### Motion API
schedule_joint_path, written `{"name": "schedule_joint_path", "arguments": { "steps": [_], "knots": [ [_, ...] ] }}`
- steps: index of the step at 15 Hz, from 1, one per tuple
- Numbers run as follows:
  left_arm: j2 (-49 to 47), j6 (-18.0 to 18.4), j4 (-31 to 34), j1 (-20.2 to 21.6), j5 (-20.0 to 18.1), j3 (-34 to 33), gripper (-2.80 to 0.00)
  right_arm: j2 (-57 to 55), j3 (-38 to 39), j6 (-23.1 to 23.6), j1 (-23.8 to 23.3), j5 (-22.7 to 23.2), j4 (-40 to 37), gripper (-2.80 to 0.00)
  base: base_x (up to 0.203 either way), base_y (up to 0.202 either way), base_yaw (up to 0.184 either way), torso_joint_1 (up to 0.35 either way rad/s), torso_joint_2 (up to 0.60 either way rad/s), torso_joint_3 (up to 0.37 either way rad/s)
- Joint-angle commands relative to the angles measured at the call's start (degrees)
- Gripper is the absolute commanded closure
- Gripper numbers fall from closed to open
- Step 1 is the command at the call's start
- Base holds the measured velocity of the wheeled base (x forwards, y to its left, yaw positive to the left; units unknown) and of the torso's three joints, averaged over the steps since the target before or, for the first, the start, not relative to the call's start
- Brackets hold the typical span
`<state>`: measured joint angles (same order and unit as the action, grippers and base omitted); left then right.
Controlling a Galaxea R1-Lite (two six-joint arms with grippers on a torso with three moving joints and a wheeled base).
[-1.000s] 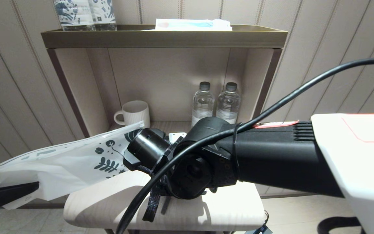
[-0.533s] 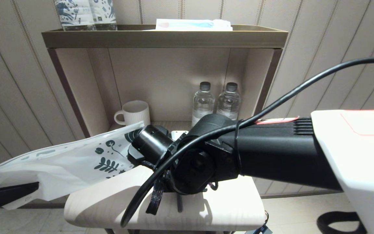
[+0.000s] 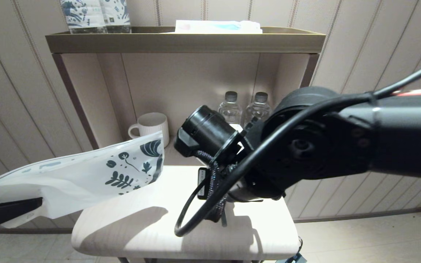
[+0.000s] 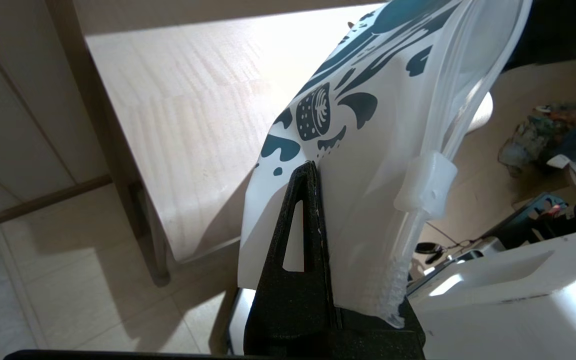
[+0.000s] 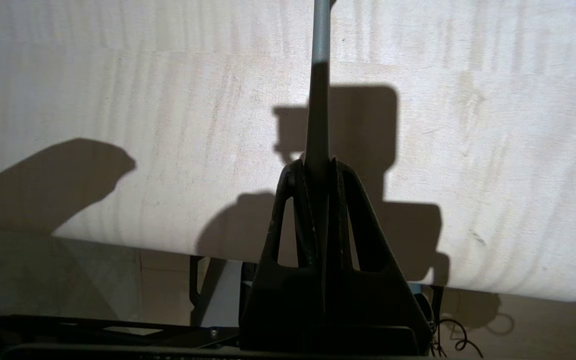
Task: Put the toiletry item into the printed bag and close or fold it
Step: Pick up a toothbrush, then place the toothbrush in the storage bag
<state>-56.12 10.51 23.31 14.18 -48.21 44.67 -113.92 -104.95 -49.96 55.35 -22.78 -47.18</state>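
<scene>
The printed bag [image 3: 86,175] hangs in the air at the left, its leaf-printed end toward the shelf. My left gripper [image 4: 313,172] is shut on the bag's plain end [image 4: 373,210], beside the white zip slider [image 4: 425,187]; one of its fingers [image 3: 9,213] shows at the lower left. Over the stool, right of the bag and apart from it, my right gripper [image 5: 318,167] is shut on the toothbrush [image 5: 320,70]. The slim grey handle sticks out past the fingertips. Its bristled head is out of view.
A pale wooden stool [image 3: 141,226] stands below both arms. Behind it, the shelf unit holds a white mug [image 3: 152,126] and two water bottles [image 3: 228,113]. Its top tray [image 3: 185,40] carries navy-printed packs [image 3: 93,14] and a flat white packet [image 3: 217,27].
My right arm has risen and swung right, away from the bag, so the bag's printed end now shows in full. The left gripper and bag have hardly moved.
</scene>
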Motion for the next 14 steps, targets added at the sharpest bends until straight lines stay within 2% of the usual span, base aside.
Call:
{"name": "schedule_joint_path", "arguments": {
  "steps": [1, 3, 5, 7, 8, 10, 11, 13, 14],
  "knots": [
    [-0.36, 0.18, 0.21, -0.79, -0.03, 0.68, 0.0, 7.92, 1.74, 0.44, 0.26, -0.06, -0.58, 0.0, 0.0, 0.0, 0.0, 0.0, 0.0, 0.0],
    [-0.82, 0.38, 0.33, -2.43, 0.25, 1.19, 0.0, 12.35, 2.88, 2.46, 0.35, 0.12, -4.92, 0.0, 0.0, 0.0, 0.0, 0.0, 0.0, 0.0],
    [-1.66, 0.44, 0.33, -5.54, 2.75, 1.67, 0.0, 16.31, 3.63, 3.71, 0.37, 0.68, -9.24, 0.0, 0.0, 0.0, 0.0, 0.0, 0.0, 0.0],
    [-2.5, 0.47, 0.12, -11.78, 9.03, 2.19, 0.0, 20.99, 4.09, 6.12, 0.36, 1.31, -10.72, 0.0, 0.0, 0.0, 0.0, 0.0, 0.0, 0.0],
    [-2.99, 0.47, 0.02, -15.71, 13.36, 2.66, 0.0, 23.7, 4.27, 9.15, 0.37, 2.58, -11.0, 0.0, 0.0, 0.0, 0.0, 0.0, 0.0, 0.0],
    [-4.72, 0.57, -1.0, -21.23, 21.04, 3.85, 0.0, 28.1, 3.9, 18.04, 0.42, 7.4, -14.38, 0.0, 0.0, 0.0, 0.0, 0.0, 0.0, 0.0],
    [-6.2, 0.78, -4.13, -22.2, 22.66, 4.01, 0.0, 29.3, 2.16, 22.16, 0.5, 10.98, -19.25, 0.0, 0.0, 0.0, 0.0, 0.0, 0.0, 0.0],
    [-8.85, 1.13, -11.64, -22.65, 22.55, 2.99, 0.0, 29.7, -3.32, 26.42, 1.23, 16.77, -27.31, 0.0, 0.0, 0.0, 0.0, 0.0, 0.0, 0.0],
    [-10.88, 2.69, -15.73, -23.52, 21.02, 2.34, 0.0, 29.65, -5.9, 29.8, 1.68, 20.77, -31.91, 0.0, 0.0, 0.0, 0.0, 0.0, 0.0, 0.0]
  ]
}}
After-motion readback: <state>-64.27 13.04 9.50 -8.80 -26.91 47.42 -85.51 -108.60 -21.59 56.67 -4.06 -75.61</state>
